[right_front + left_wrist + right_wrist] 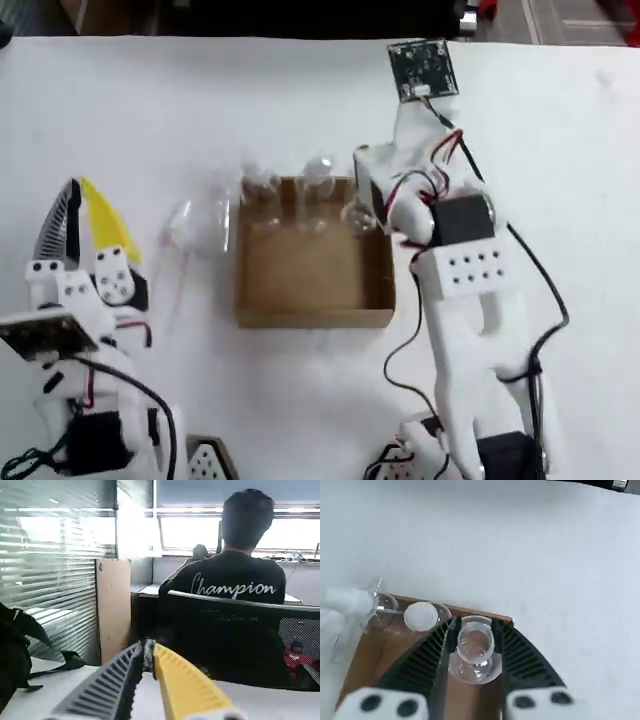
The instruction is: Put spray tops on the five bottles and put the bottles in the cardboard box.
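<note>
Our right gripper (pixel 475 626) pinched a clear bottle (pixel 472 652) between its black fingers, holding it upright in the far right corner of the cardboard box (pixel 310 285), just beside two other bottles (pixel 262 192) along the far wall. To set it down well, we judged we should lower it onto the box floor and then part the fingers slowly, without nudging its neighbours. Our left gripper (pixel 77 195) rested well apart, its fingers pressed together on nothing.

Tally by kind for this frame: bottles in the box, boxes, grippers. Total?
Clear plastic bottles standing in the box: 3
Brown cardboard box: 1
Grippers: 2, left gripper and right gripper
Total: 6
Clear pieces lying left of the box: too blurred to count.
</note>
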Tool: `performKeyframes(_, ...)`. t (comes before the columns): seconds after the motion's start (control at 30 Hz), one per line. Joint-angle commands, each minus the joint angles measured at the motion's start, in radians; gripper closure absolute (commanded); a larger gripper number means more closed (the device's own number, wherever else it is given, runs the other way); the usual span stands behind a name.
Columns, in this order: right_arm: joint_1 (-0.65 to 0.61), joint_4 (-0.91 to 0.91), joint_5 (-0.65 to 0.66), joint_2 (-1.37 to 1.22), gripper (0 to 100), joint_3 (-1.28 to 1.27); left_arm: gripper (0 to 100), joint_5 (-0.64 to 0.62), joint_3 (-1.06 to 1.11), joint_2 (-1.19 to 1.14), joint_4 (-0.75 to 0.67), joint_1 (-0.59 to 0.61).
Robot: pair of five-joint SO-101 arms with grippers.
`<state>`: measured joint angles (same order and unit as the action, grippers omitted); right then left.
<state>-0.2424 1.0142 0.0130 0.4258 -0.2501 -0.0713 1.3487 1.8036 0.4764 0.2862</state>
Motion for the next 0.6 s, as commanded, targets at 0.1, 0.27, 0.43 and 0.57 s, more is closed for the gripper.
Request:
performKeyframes(0.1, 0.012, -0.182, -0.038, -0.068, 98.1, -0.048, 96, -0.037, 0.011, 0.002, -0.052, 0.035)
performKeyframes(0.27, 0.015, -0.220, -0.034, -0.096, 98.1, -0.074, 96, -0.038, 0.023, 0.004, -0.055, 0.030)
performKeyframes(0.43, 0.015, -0.262, -0.025, -0.097, 98.1, -0.103, 96, -0.037, 0.028, 0.004, -0.058, 0.028)
performKeyframes(0.57, 0.007, -0.331, 0.055, -0.097, 98.1, -0.180, 96, -0.040, 0.028, 0.004, -0.057, 0.028)
